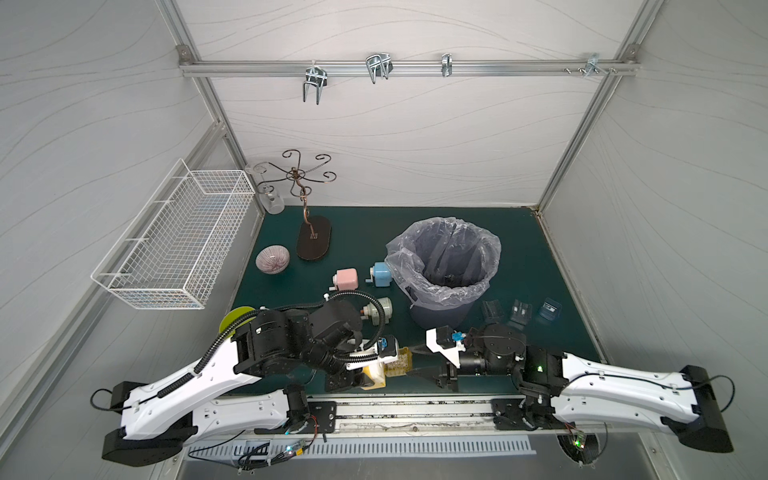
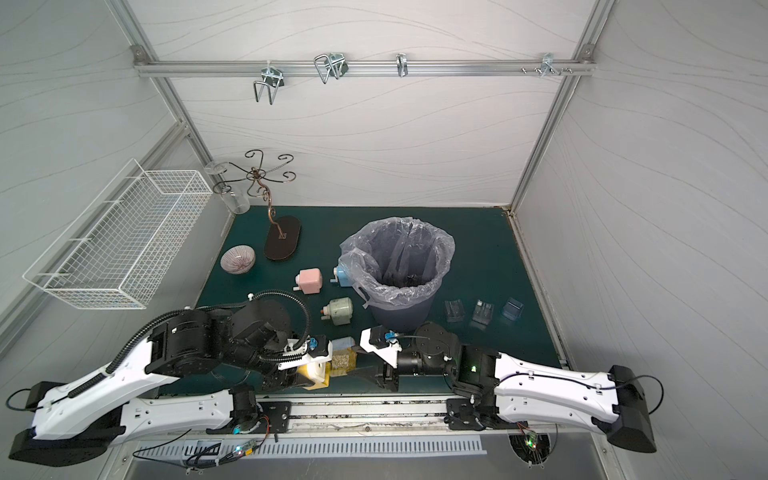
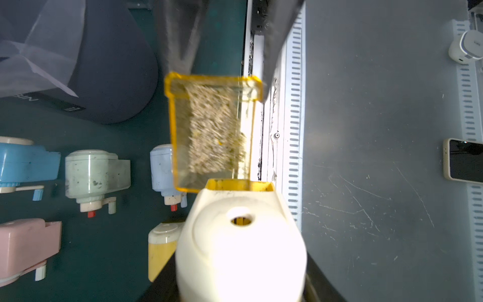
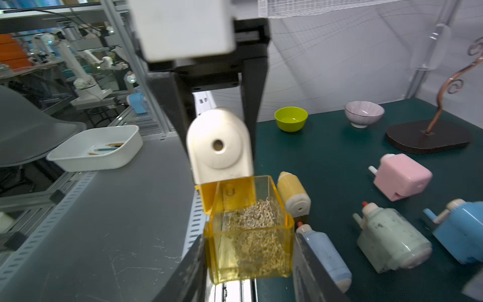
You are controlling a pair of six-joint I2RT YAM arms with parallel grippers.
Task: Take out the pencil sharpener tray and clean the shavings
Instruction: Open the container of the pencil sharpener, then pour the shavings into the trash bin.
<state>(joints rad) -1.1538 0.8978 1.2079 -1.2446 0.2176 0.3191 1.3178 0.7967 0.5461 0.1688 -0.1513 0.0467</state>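
Left hand [image 4: 219, 141] clamps the sharpener [image 3: 240, 248], right hand [image 3: 219, 83] grasps the nearly freed tray [image 4: 248, 235] over the bench's [image 1: 540, 257] front edge; tilting it before the bin [image 1: 440, 316] would likely spill shavings [image 4: 251, 227].

We find two matching arms. The left arm [image 1: 224, 368] and right arm [image 1: 615, 386] carry white moulded shells on the long links farthest from the fingers [image 4: 254, 86], which are black, flat and tapered. Round black joints [image 1: 500, 343] sit behind the fingers, one showing a ring of small screws. A ribbed black hose [image 1: 365, 296] loops along the left arm, and a thin black cable [image 1: 631, 380] runs along the right shell. Just behind each pair of fingers we note a white bracket [image 1: 439, 341] with a blue plug [image 1: 457, 336]. A green light [image 1: 539, 368] glows on the right arm.
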